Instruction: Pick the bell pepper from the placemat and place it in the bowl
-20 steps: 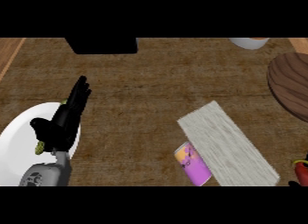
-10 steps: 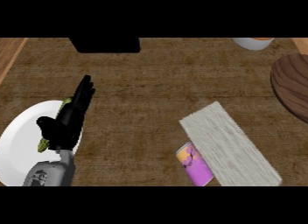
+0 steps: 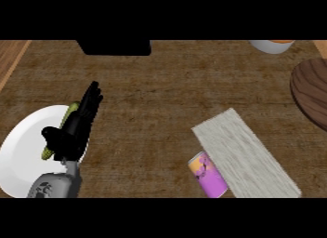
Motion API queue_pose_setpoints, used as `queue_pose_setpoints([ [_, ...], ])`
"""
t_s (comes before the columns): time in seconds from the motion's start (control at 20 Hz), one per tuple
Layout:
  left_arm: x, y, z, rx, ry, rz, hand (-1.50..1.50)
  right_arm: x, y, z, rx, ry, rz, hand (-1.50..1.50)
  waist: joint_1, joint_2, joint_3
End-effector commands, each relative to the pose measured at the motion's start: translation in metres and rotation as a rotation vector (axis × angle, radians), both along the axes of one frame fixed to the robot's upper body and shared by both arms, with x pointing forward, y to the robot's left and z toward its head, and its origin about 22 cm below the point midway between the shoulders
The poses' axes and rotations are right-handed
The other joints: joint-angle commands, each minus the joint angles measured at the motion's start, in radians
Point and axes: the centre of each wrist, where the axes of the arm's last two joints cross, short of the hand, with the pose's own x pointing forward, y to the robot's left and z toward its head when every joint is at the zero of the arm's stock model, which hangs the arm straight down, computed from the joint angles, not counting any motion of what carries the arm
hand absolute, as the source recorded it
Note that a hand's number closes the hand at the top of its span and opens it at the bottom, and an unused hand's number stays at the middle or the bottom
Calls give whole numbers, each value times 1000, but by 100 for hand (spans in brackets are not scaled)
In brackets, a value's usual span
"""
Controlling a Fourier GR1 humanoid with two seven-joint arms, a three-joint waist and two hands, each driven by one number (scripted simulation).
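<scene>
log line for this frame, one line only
left hand open, over white bowl | yellow-green vegetable under hand, in bowl | placemat right of bowl, purple can beside it | right hand not in view

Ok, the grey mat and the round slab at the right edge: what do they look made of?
Mat: probably woven fabric with a matte finish, going by its fine, streaky pale-grey texture.
Round slab: looks like dark brown wood, with curved grain lines across it. Whether it is varnished is unclear.
</scene>
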Motion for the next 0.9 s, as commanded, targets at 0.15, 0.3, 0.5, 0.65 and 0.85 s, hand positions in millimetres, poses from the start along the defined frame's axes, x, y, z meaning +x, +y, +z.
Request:
queue_pose_setpoints([
  [0.15, 8, 1, 4, -9, 2, -9, 0, 42, -35, -20, -248, 36, -163, 150, 15, 8, 1],
  [0.3, 2, -7, 6, 4, -2, -7, 0, 60, -52, -28, -265, 37, -175, 150, 10, 2, 1],
  [0.5, 26, -1, 18, 3, -24, 1, 0, 76, -73, -55, -279, 62, -223, 150, 1, 3, 1],
  [0.65, 13, 0, -4, 6, -26, -1, 0, 91, -96, -73, -286, 80, -257, 150, 15, 7, 1],
  [0.85, 8, 21, -1, 2, 5, -14, 0, 96, -107, -108, -310, 88, -272, 150, 13, 5, 2],
])
